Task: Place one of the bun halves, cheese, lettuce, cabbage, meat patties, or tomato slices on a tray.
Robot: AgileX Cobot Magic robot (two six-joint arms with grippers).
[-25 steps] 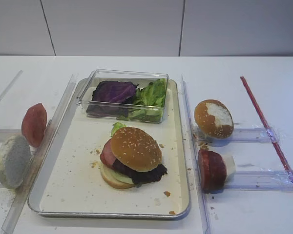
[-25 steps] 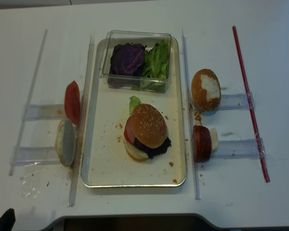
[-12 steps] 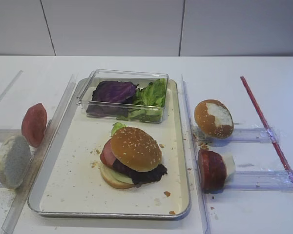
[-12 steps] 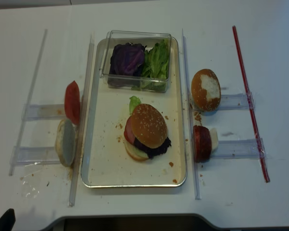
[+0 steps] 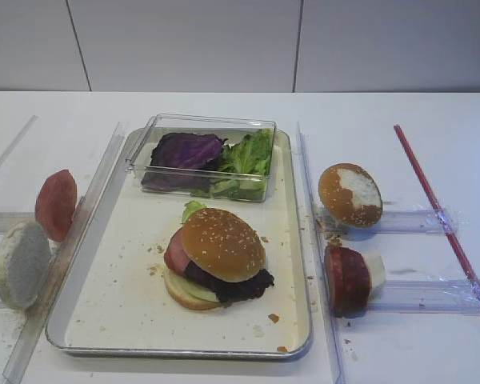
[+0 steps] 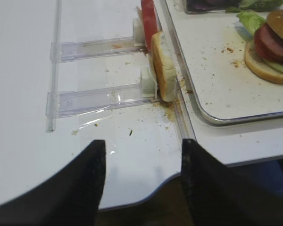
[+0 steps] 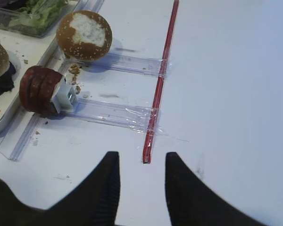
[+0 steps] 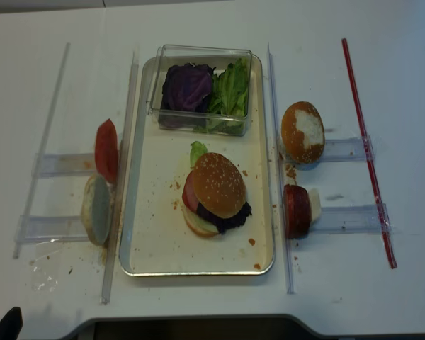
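The metal tray [image 5: 104, 320] lies mid-table and carries a stacked burger. Its sesame bun half [image 5: 222, 244] tops purple cabbage, a pink slice, green lettuce and a bottom bun. More cabbage [image 5: 184, 150] and lettuce [image 5: 248, 156] fill a clear box at the tray's far end. A dark red meat patty [image 5: 348, 278] stands on edge right of the tray, and a tomato slice [image 5: 56, 204] stands to the left. My right gripper [image 7: 142, 154] hovers open and empty over bare table, right of the patty [image 7: 37, 89]. My left gripper [image 6: 143, 141] is open and empty at the table's front edge.
A browner bun half with a white-smeared face [image 5: 350, 194] leans on a clear holder at right. A pale floury disc [image 5: 20, 264] stands left of the tray. Clear plastic rails [image 5: 312, 240] flank the tray, and a red strip [image 5: 440, 208] runs along the far right.
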